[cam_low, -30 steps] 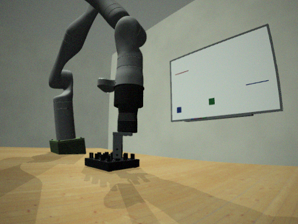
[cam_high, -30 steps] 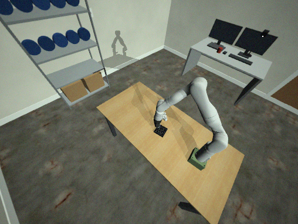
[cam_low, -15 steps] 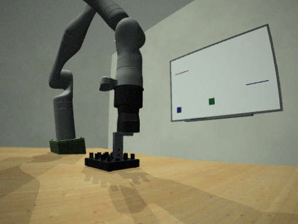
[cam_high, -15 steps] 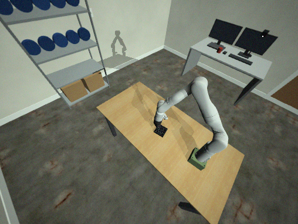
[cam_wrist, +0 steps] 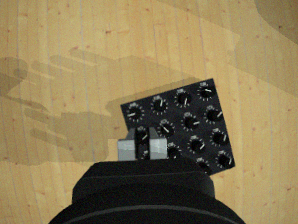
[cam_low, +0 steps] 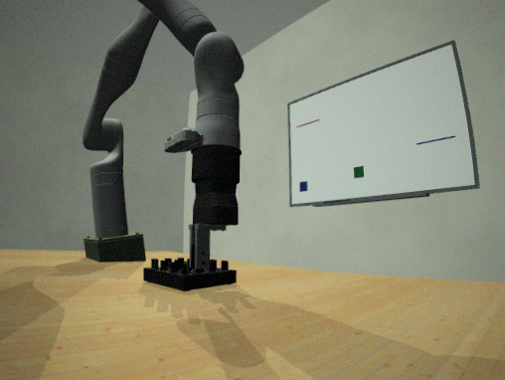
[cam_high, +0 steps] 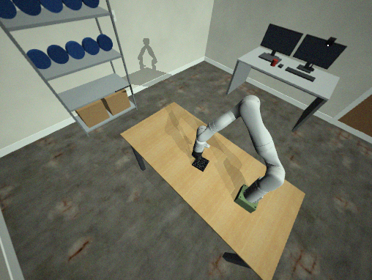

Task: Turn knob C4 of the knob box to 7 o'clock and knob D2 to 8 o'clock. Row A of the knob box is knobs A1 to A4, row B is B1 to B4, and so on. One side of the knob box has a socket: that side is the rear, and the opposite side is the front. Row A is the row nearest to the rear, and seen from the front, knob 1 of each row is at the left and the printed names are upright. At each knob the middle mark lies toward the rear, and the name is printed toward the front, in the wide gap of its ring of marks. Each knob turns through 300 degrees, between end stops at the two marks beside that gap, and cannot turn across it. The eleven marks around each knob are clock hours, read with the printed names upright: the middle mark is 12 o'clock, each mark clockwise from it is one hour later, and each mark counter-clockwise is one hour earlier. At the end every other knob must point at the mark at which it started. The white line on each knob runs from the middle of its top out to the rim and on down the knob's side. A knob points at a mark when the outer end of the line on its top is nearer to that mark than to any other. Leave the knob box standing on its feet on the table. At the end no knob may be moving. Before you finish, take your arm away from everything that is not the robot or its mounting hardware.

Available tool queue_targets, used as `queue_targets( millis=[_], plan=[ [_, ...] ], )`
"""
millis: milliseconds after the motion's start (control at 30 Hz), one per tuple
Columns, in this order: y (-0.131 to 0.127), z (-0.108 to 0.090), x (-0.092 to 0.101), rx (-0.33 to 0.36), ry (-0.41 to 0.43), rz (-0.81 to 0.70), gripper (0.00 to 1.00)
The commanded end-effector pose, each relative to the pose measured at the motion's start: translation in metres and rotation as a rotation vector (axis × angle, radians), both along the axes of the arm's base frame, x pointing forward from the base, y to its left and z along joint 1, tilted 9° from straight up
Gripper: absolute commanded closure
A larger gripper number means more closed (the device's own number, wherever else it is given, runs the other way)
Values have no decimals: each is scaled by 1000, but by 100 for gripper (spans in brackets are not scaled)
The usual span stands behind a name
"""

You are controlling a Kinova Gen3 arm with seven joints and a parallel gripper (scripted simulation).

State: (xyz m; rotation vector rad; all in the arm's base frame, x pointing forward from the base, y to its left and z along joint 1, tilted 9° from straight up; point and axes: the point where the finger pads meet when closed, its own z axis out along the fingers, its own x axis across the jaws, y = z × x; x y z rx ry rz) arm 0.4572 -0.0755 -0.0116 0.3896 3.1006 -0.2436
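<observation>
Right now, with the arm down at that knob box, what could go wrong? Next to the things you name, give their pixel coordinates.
The end effector (cam_low: pixel 200 269) (cam_wrist: pixel 142 138) is down among closely spaced knobs on the knob box (cam_high: pixel 199 164) (cam_low: pixel 186 283) (cam_wrist: pixel 192 112), so its fingers might brush a neighbour and shift its white line. With the box on the bare tabletop (cam_high: pixel 161 146) (cam_low: pixel 298 318) (cam_wrist: pixel 60 30), a sideways push or twist could slide it. In the wrist view the fingers partly hide nearby knobs, so an overshoot might go unnoticed.

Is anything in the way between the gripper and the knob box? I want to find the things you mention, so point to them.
No, nothing that shows. The gripper (cam_high: pixel 197 157) (cam_low: pixel 200 270) (cam_wrist: pixel 142 138) reaches right down to the knob box (cam_high: pixel 201 165) (cam_low: pixel 186 283) (cam_wrist: pixel 200 108), with its fingertips in among the knobs (cam_low: pixel 225 265) (cam_wrist: pixel 183 99).
</observation>
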Motion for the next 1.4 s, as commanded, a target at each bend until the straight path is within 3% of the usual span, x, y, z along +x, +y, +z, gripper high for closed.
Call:
queue_targets(
  millis=[0, 667, 1367],
  plan=[
    [0, 1, 1, 4, 3, 32, 70],
    [0, 1, 1, 6, 35, 242, 70],
    [0, 1, 1, 7, 42, 286, 70]
  ],
)
